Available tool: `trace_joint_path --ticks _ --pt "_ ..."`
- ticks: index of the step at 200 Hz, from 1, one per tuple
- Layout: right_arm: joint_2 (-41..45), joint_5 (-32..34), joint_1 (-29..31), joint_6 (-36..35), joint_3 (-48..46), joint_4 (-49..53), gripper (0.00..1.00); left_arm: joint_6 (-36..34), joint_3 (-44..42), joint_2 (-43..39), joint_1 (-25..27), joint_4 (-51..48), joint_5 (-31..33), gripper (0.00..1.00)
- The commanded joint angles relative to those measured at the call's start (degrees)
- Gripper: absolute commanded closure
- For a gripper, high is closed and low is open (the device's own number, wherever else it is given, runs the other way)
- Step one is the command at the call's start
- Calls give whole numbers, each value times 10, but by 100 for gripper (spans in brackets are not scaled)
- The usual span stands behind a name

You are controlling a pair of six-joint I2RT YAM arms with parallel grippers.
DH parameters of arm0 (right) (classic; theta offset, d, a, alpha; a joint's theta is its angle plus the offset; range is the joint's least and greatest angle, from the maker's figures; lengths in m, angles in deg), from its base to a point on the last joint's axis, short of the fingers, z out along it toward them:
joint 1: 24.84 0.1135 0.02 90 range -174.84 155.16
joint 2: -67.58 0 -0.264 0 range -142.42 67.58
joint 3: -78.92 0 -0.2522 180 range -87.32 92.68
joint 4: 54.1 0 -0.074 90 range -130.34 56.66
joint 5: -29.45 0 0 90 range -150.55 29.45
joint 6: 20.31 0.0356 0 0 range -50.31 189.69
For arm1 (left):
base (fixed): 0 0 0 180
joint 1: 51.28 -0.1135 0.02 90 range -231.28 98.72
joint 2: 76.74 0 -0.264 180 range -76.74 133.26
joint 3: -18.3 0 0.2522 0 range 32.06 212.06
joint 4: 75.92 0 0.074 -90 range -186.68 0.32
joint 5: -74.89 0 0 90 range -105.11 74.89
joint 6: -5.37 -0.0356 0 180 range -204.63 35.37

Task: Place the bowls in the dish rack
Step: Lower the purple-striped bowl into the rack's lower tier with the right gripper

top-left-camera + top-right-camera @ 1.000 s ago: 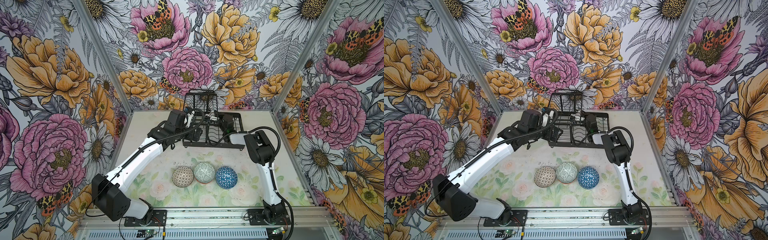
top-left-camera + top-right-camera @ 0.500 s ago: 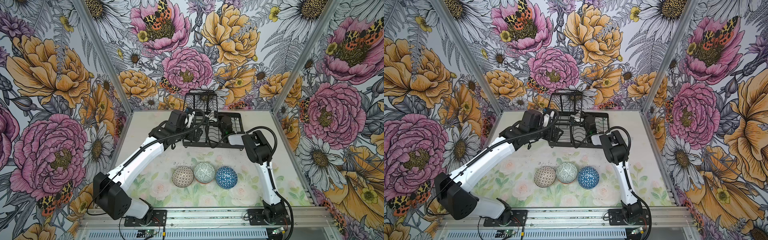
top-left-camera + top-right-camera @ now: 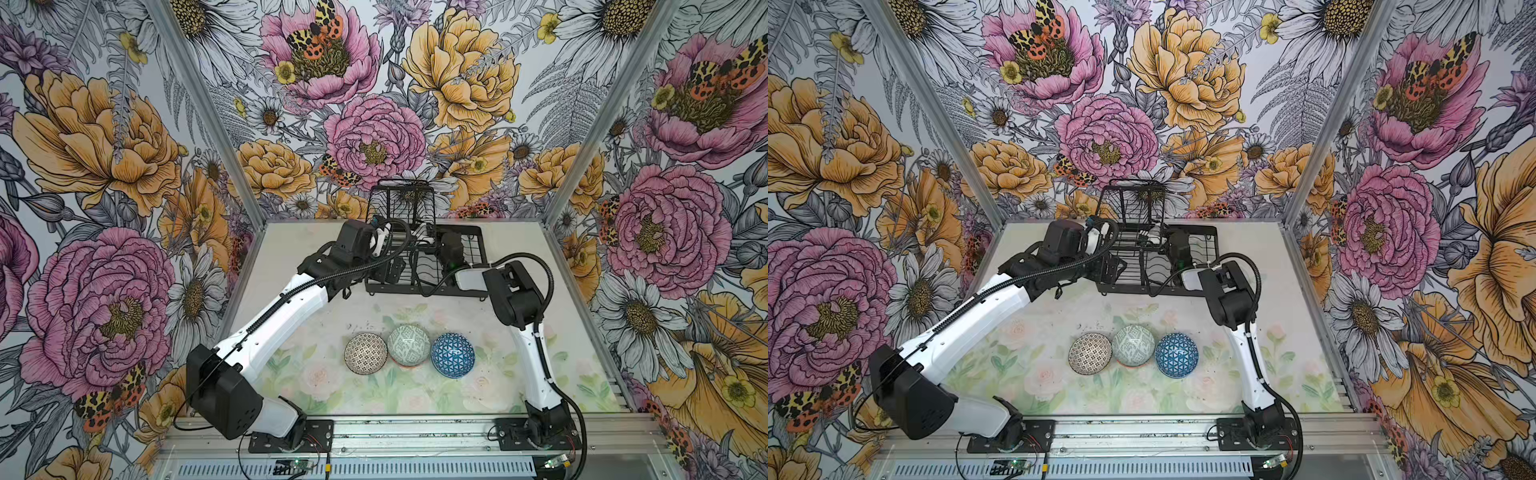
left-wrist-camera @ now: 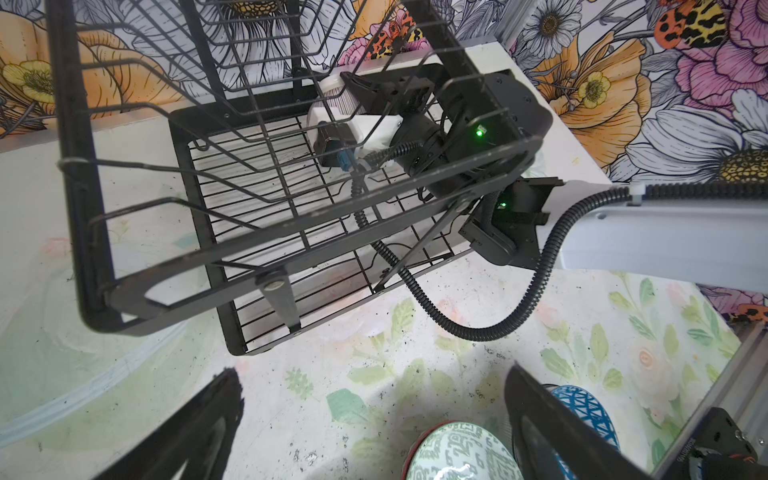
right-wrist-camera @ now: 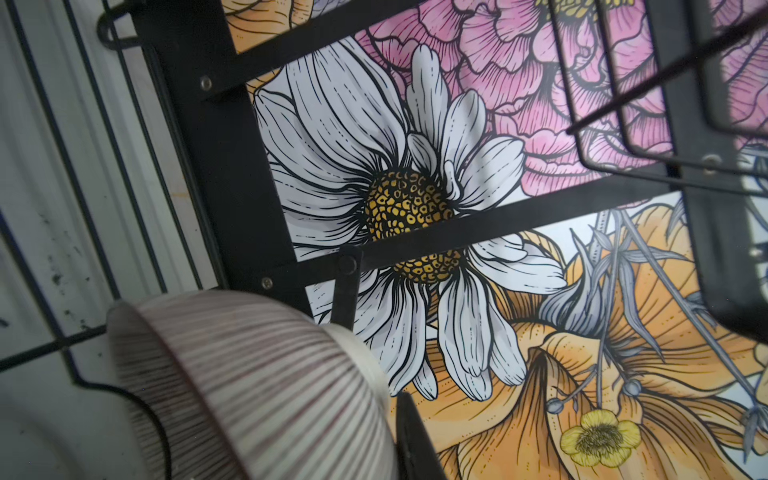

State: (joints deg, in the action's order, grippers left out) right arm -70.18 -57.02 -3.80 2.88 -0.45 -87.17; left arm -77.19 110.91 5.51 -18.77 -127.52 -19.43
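While our right gripper (image 5: 395,419) clamps the ribbed pink-lined bowl (image 5: 249,395) inside the wire dish rack (image 4: 291,232), our left gripper (image 4: 374,436) gapes empty.

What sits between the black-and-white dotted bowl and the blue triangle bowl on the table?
The grey-green bowl sits between the dotted bowl and the blue bowl, close against both. Both top views show it.
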Motion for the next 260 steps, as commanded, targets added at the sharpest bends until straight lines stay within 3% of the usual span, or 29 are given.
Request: trace_joint_path --ticks 1,123,190,260 --pt "2 -9 7 14 8 16 100 -8 -4 -3 5 -3 7 1" --pt "17 0 6 26 8 27 81 -6 -9 -2 5 -4 7 1" --pt "24 0 5 28 8 33 64 -6 -12 -3 6 -4 8 1" --pt "31 1 4 35 9 40 40 -5 -11 -3 7 -3 8 1"
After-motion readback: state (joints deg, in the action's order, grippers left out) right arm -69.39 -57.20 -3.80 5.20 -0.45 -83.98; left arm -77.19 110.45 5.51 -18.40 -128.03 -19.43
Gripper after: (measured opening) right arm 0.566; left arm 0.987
